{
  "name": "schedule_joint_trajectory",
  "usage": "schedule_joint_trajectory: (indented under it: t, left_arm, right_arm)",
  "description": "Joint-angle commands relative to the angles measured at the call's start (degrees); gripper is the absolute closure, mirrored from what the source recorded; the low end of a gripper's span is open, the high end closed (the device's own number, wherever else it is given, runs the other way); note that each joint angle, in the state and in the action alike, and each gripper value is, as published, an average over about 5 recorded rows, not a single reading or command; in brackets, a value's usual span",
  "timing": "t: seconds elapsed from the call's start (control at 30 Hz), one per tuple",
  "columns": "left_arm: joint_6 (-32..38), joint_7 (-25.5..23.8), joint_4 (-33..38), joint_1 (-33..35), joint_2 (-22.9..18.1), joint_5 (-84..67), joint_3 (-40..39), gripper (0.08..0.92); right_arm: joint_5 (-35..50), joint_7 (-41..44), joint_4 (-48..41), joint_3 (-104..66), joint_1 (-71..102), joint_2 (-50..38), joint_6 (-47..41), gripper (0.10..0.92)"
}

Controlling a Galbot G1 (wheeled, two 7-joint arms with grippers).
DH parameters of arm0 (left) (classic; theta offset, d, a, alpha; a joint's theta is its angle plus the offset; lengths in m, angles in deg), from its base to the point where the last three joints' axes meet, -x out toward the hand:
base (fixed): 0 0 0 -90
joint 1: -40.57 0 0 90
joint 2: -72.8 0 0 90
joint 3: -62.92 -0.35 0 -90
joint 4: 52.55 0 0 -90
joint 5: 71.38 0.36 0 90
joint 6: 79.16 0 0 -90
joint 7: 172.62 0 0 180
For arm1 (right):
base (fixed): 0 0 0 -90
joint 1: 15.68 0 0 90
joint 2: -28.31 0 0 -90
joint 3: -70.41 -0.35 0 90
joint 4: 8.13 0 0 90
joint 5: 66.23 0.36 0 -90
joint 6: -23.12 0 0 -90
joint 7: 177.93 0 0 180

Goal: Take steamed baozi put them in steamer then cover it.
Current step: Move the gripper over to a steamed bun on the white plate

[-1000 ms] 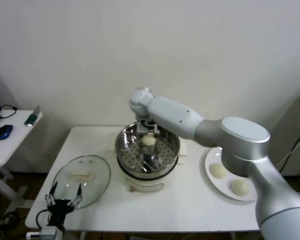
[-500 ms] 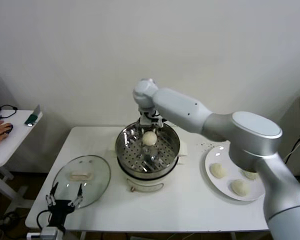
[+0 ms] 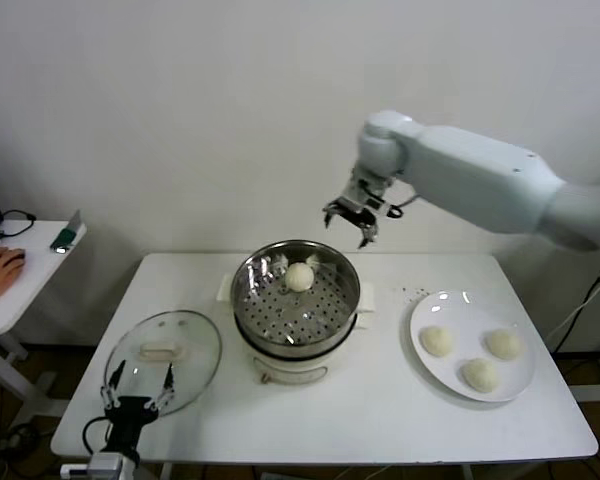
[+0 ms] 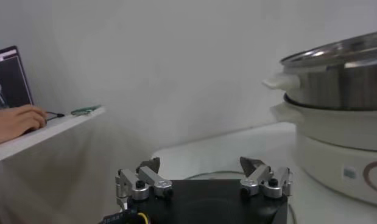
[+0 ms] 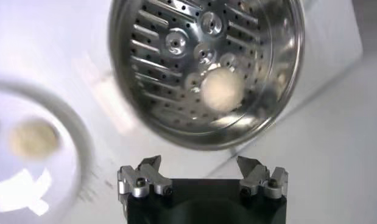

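The steamer (image 3: pixel 295 322) stands mid-table with its perforated tray showing, and one baozi (image 3: pixel 299 277) lies on the tray's far side. Three more baozi (image 3: pixel 437 341) rest on a white plate (image 3: pixel 462 308) to the right. My right gripper (image 3: pixel 350 218) hangs open and empty in the air, above and behind the pot's right rim. Its wrist view looks down on the steamer (image 5: pixel 176 73) and the baozi (image 5: pixel 223 89), with the gripper (image 5: pixel 199 163) open. The cover (image 3: pixel 163 352) lies flat at the table's left. My left gripper (image 3: pixel 135 395) is parked open at its front edge.
A side table (image 3: pixel 20 285) at the far left carries a person's hand (image 3: pixel 0 265) and a small green item. The left wrist view shows the left gripper (image 4: pixel 200 165) and the steamer's wall (image 4: pixel 343 103) close beside it. The table's front edge runs just below the cover.
My right gripper opened and left the baozi on the steamer tray. It then rose and swung right, out of the pot. The arm no longer hides part of the plate.
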Motion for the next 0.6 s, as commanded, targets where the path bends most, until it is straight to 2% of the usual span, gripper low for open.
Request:
schedule_joint_trajectory:
  t: [0.03, 0.27, 0.6]
  left_arm:
    - [-0.5, -0.1, 1.3, 0.2, -1.2, 0.6, -1.0, 0.177]
    - [-0.7, 0.1, 1.8, 1.3, -0.9, 0.5, -0.4, 0.177]
    - [-1.0, 0.3, 2.2, 2.5, -1.1, 0.6, 0.2, 0.177]
  right_arm:
    - [17.7, -2.3, 9.5, 6.3, 1.6, -23.0, -23.9, 0.203]
    - [10.3, -2.1, 7.4, -3.7, 18.0, -26.6, -25.5, 0.203]
    - [1.7, -2.5, 1.5, -14.2, 32.2, -23.5, -24.0, 0.203]
